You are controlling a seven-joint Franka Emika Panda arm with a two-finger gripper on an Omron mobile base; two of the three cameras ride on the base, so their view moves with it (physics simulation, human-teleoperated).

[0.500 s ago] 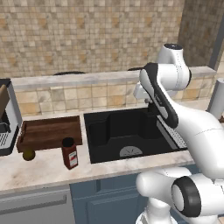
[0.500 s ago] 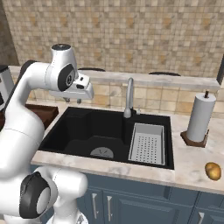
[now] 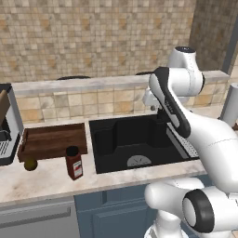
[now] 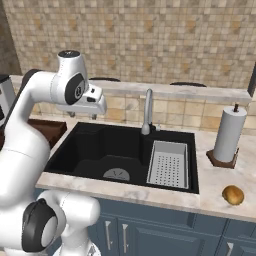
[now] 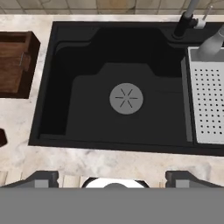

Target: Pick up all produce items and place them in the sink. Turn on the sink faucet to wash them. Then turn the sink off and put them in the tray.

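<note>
The white robot arm bends up high over the big black sink and then folds down, so its hand hangs above the middle of the basin. In the hand view, the claw looks straight down at the round grey drain. Its two dark finger tips sit far apart at the bottom of the frame, wide open, with nothing between them.

The tall curved grey faucet stands at the back edge of the sink, in the middle of the right base view. A grey metal rack with little holes sits inside the sink on its right side.

The flat dark brown wooden tray lies on the counter to the left of the sink in the left base view. The small olive-brown fruit rests just in front of the tray's left corner. A dark-lidded jar with a red label stands near it, in front of the tray.

The orange-yellow round fruit lies on the counter at the lower right of the right base view, in front of the white paper towel roll.
</note>
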